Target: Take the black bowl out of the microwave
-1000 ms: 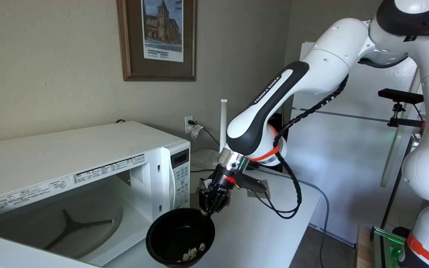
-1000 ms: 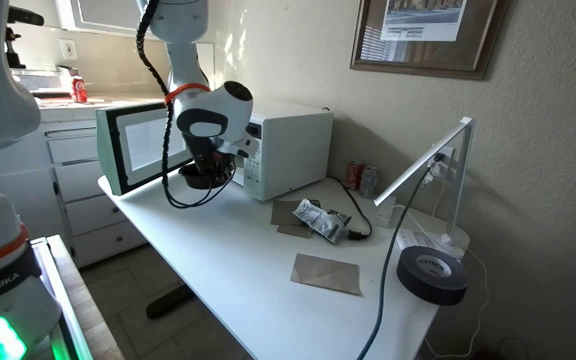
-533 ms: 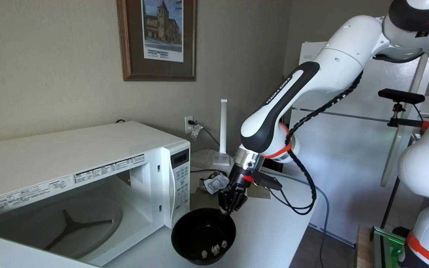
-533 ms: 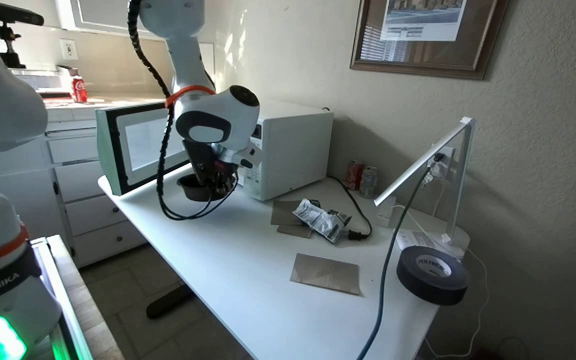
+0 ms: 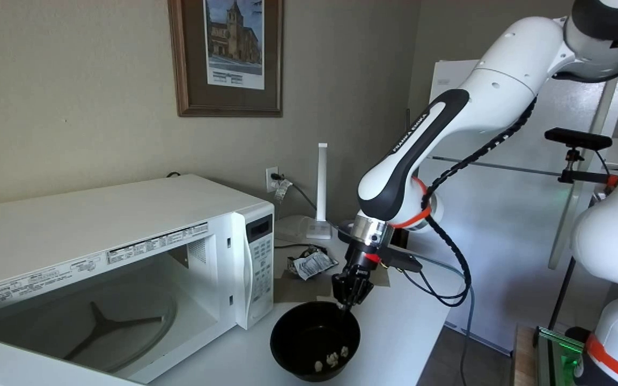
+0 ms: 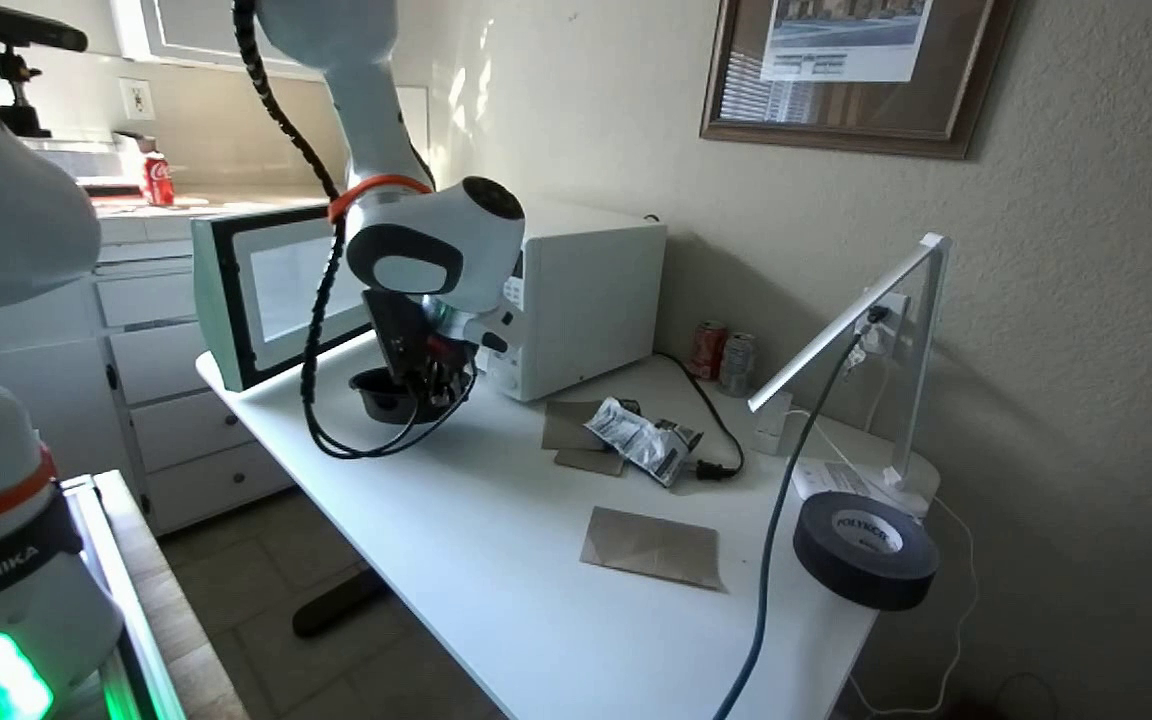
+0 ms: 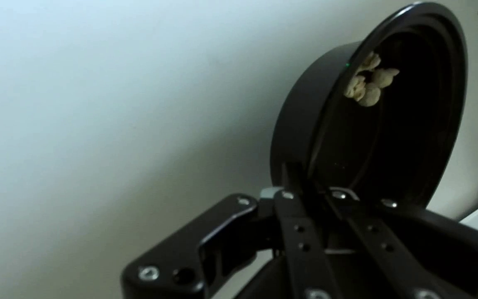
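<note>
Your gripper (image 7: 305,178) is clamped on the rim of the black bowl (image 5: 314,339), outside the open microwave (image 5: 126,220).
Pinching the rim likely gives you a thin edge to hold; the bowl tilts, probably from that one-sided grasp, leaving the white lumps (image 7: 370,83) gathered at one side. Compared with a second ago, it sits farther from the microwave, out over the table (image 6: 496,540).

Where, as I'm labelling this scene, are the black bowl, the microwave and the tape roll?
Black bowl (image 7: 371,128): in the wrist view, on its dark inside.
Microwave (image 5: 126,214): in an exterior view, on its white top.
Tape roll (image 6: 861,571): in an exterior view, on its black body.
</note>
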{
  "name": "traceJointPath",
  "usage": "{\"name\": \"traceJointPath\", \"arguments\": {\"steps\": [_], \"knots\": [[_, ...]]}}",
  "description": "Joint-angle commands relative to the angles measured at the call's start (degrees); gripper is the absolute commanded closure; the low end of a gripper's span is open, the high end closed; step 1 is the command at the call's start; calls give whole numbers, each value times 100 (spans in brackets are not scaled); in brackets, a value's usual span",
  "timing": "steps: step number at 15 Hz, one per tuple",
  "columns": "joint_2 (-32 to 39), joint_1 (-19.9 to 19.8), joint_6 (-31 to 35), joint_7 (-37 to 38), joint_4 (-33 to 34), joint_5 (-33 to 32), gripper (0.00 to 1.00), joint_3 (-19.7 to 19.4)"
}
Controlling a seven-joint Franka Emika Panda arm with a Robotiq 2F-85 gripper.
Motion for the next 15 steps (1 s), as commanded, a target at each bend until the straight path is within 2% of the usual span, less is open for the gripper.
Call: {"name": "traceJointPath", "arguments": {"steps": [1, 4, 5, 11, 15], "knots": [[-350, -88, -240, 40, -170, -85, 98, -14], [-462, -55, -317, 74, -218, -131, 98, -95], [-484, -51, -327, 81, -221, -128, 75, -111], [-682, -40, -415, 102, -214, -113, 30, -135], [-902, -35, -428, 90, -164, -37, 1, 33]]}}
